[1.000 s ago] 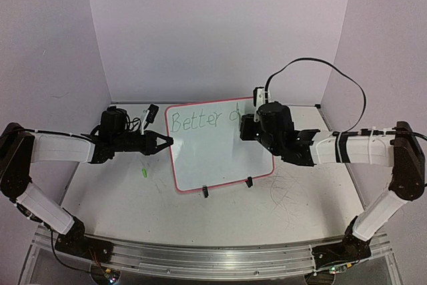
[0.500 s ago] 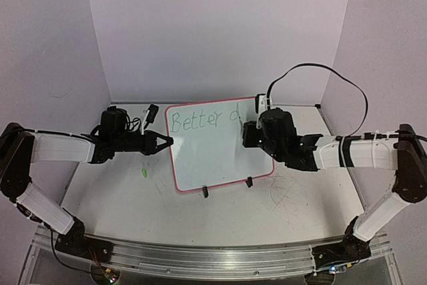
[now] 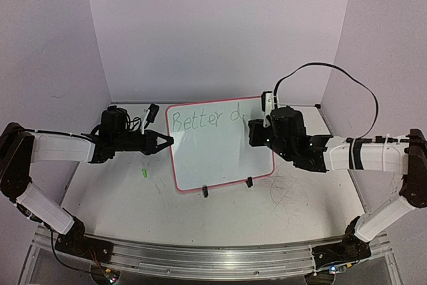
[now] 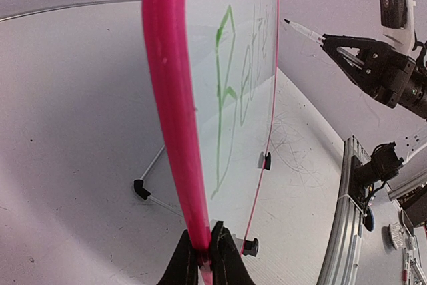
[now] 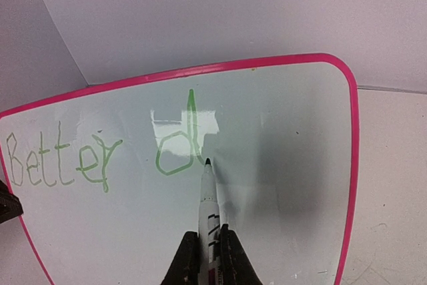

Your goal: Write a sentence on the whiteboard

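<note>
whiteboard (image 3: 220, 148): one, pink-red rim, standing tilted back at the middle of the table (image 3: 113, 198), between the two arms.
feet (image 3: 205, 192): two small black ones show along the board's lower edge in the top view.
sentence (image 3: 200, 121): green handwriting along the top of the board. it has one whole word, "better", and one further letter, "d", to its right.
left claw (image 4: 205, 251): one, closed on the whiteboard's left rim, with a finger on each face of the board.
right claw (image 5: 208, 248): one, closed around a marker, in front of the board's upper right part.
marker (image 5: 208, 195): one, white barrel, dark tip aimed at the board. the tip sits at the foot of the "d" stem, and i cannot tell whether it touches the surface.
small green piece (image 3: 143, 173): one, lying on the table left of the board, apart from it, under the left arm.
scribbles (image 3: 287, 195): one patch of thin dark pen marks on the table, near the board's lower right corner.
cable (image 3: 333, 71): one black loop arching above the right arm.
</note>
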{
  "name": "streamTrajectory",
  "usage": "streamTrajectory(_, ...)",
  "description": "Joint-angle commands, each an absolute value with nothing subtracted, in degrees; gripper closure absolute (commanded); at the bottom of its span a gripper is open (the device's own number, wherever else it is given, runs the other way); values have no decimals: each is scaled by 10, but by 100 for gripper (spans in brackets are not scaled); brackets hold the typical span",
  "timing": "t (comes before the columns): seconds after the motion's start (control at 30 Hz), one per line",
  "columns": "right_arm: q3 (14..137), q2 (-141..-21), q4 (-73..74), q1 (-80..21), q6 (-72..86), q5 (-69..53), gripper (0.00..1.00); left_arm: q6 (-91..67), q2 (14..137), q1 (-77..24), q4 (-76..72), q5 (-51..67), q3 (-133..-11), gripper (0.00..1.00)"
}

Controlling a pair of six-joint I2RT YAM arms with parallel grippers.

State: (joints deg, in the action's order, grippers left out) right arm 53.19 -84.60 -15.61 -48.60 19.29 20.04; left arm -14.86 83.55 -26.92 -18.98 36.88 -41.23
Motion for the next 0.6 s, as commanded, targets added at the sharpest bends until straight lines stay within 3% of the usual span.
streamTrajectory(0.0, 553, -858, -188, -478, 178, 197, 100, -113, 847, -276, -171, 314, -430, 100)
streamTrajectory(0.57, 580, -888, -188, -472, 169, 210, 100, -111, 850, -277, -168, 315, -432, 100)
